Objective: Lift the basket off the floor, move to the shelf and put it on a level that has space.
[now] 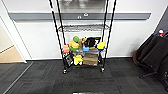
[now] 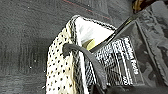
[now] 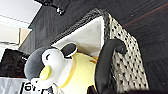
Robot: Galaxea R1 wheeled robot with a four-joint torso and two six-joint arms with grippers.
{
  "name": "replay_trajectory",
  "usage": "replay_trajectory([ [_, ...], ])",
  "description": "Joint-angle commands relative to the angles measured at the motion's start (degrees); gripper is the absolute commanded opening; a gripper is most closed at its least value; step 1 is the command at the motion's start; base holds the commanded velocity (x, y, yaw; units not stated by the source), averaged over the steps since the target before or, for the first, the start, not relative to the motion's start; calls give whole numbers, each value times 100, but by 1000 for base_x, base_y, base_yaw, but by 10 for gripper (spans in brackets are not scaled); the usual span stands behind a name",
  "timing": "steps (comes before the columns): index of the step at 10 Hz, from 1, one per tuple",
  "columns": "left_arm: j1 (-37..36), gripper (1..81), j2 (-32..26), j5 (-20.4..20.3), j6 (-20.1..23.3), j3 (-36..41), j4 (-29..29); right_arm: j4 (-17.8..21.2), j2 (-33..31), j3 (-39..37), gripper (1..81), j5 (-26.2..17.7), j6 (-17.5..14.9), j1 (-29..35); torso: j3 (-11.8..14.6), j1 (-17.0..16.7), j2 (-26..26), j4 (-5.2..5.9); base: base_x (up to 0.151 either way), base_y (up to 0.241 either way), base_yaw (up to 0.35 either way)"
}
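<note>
The basket (image 2: 60, 70) is a beige woven box with a dark rim and a white lining, seen close up above the dark carpet floor (image 1: 50, 77). Its dark loop handle (image 2: 85, 55) runs into my left gripper (image 2: 100, 88), which is shut on it. The opposite handle (image 3: 107, 57) runs into my right gripper (image 3: 100, 88), also shut on it. A penguin plush (image 3: 50, 62) with a yellow body lies inside the basket (image 3: 125, 65). The shelf (image 1: 83, 37), a black-posted wire rack, stands straight ahead against the wall. Its wire level (image 1: 83, 28) above the toys is bare.
Colourful toys (image 1: 82, 45) fill the tier below, and a cardboard box (image 1: 90, 59) sits on the lowest tier. A doorway with tan wooden flooring (image 1: 8, 55) opens at the left. A dark draped chair (image 1: 152, 55) stands at the right.
</note>
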Motion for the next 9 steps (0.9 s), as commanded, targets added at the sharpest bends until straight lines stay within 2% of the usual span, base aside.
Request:
replay_trajectory([
  [1,-627,10,-670,-361,0,999,-204,167,-709,1106,10,52,22,554,0,-362,560,0,0,0,0],
  [4,-556,10,-995,-405,0,1518,-195,150,-1097,1634,10,210,13,474,4,-745,1157,0,0,0,0],
  [8,-564,10,-1233,-826,-35,2073,-221,141,-1176,1864,10,210,13,650,4,-1287,1987,0,0,0,0],
  [9,-556,10,-1225,-897,-132,2073,-283,141,-1150,1846,10,210,21,702,299,-1414,2182,0,0,0,0],
])
